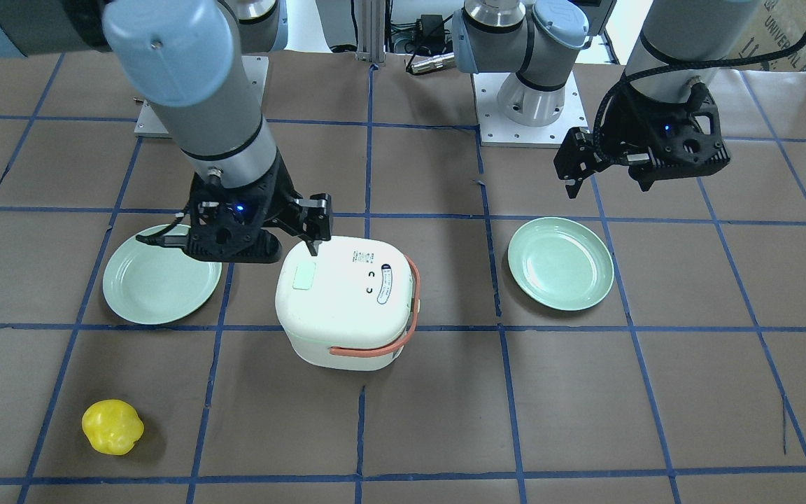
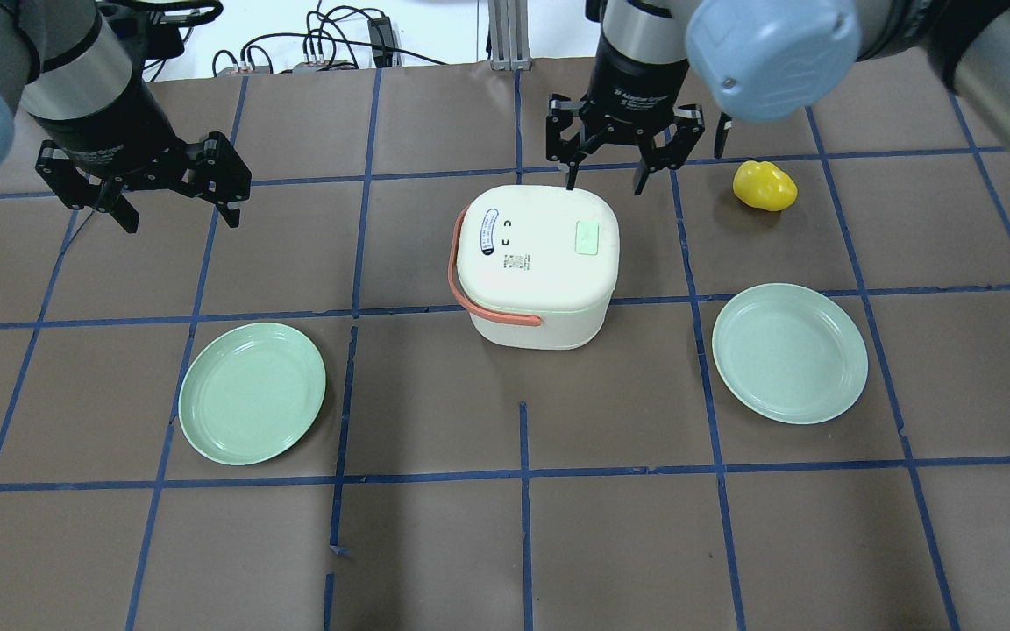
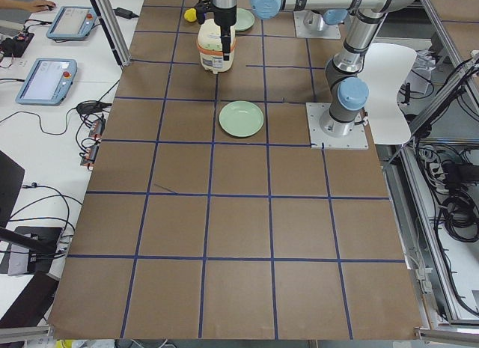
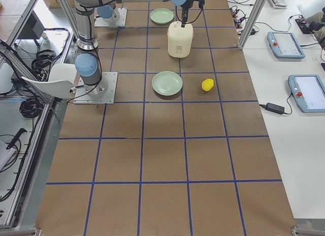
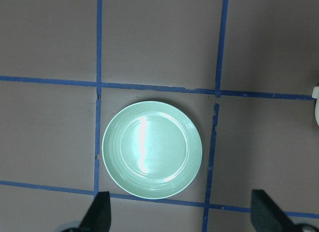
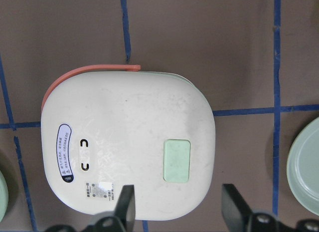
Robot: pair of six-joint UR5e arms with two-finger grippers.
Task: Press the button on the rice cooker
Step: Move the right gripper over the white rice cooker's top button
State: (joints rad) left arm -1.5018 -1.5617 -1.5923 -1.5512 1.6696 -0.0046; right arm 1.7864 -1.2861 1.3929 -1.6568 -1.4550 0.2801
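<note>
The rice cooker (image 2: 536,263) stands about midway between the table's (image 2: 522,543) two ends, somewhat nearer the operators' edge than the robot's. Its orange handle (image 2: 451,267) is folded down round the body. The overhead view sets the right gripper (image 2: 604,182) at the lid's far rim, while the front-facing view sets it at the rim toward the robot, so it hangs over the lid, not beside it. The right wrist camera shows what neither does: the whole lid from straight above, with the pale green button (image 6: 177,160) lying between the lines of the two spread fingers (image 6: 125,204), which grip nothing. How high the tips stand over the lid no view settles (in the side views they are too small to read).

The left gripper (image 2: 182,217) hangs toward the robot's left end, jaws wide apart and empty. Its wrist camera looks down on a green plate (image 5: 152,149) and cuts the cooker to a white sliver at the frame's edge. A second green plate (image 2: 790,353) lies on the cooker's other side; both plates are nearer the robot's edge than the cooker. A yellow pepper-shaped thing (image 2: 764,185) lies near the operators' edge — a mere speck in the left side view.
</note>
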